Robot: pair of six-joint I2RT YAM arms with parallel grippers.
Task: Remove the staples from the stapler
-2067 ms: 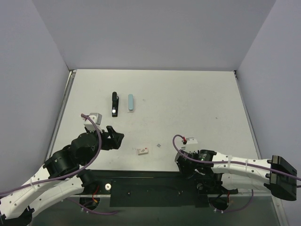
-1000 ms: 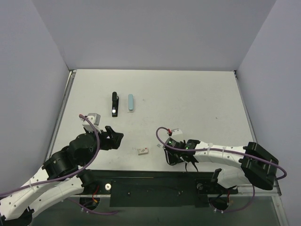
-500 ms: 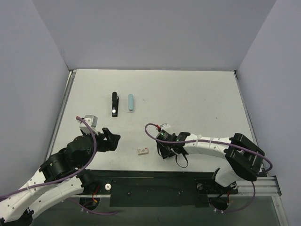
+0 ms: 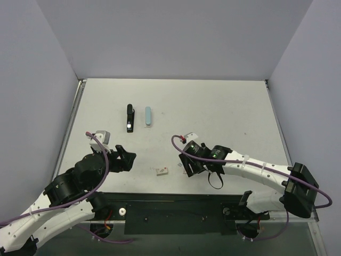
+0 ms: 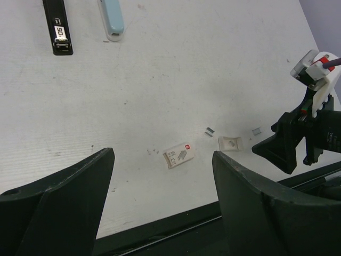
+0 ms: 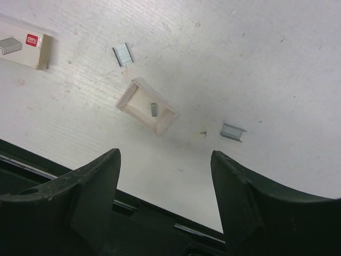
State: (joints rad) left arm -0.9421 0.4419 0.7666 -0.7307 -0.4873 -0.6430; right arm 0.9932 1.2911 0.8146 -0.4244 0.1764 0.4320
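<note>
- right tool (image 6: 165, 153) has spread by the desk's (image 4: 213, 106) near edge; small beige cardboard tray (image 6: 146, 106) lies free below.
- left tool (image 5: 162, 154) spread, empty; unloading looks done.

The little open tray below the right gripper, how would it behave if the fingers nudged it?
The tray looks like thin card, so it is probably light and would likely skid on the smooth table rather than tip. Its thin walls may crush if squeezed, spilling the staple piece inside.
</note>
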